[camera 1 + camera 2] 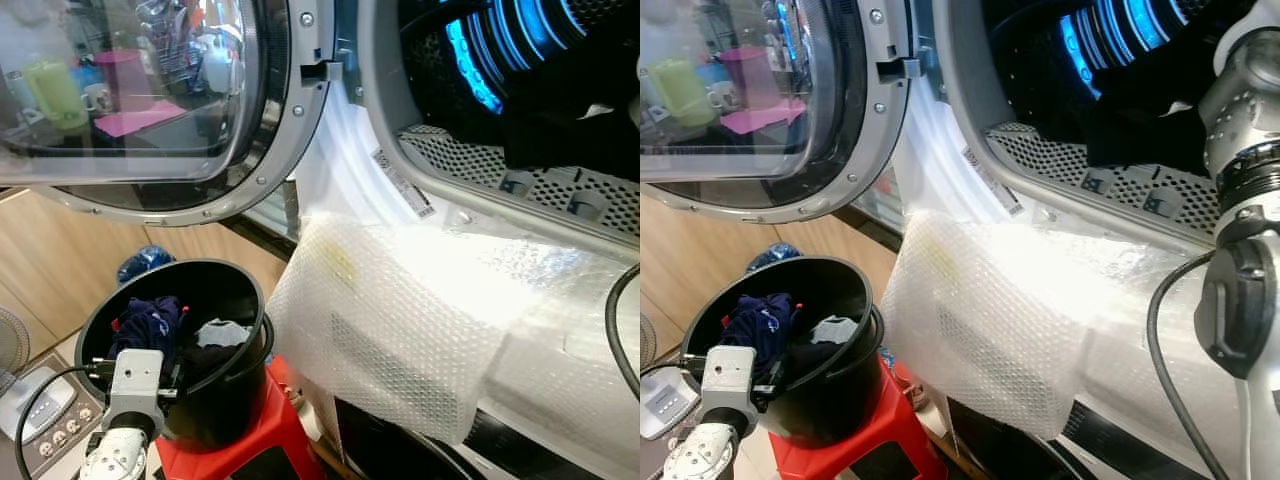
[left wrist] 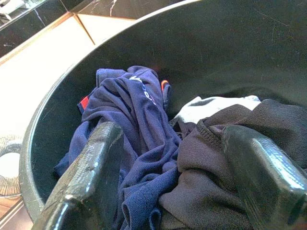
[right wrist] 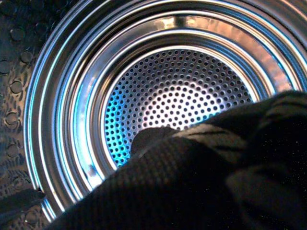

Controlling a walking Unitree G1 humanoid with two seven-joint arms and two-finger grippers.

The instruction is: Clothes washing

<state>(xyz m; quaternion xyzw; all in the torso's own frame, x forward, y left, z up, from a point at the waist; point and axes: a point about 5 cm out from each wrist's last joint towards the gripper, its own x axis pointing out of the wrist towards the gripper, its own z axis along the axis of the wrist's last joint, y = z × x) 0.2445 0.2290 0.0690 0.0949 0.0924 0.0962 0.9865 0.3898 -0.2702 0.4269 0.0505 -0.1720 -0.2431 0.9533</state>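
The left gripper [image 2: 168, 191] was held with fingers apart over navy and dark clothes [image 2: 144, 143] in the black bucket [image 1: 225, 290]. A dark garment [image 3: 201, 182] was seen inside the drum [image 3: 177, 96] before the right gripper, its finger state indiscernible.

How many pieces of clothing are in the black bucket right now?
3 visible: a navy shirt at one side, a dark brownish garment beside it, and a white piece behind. More may be hidden underneath.
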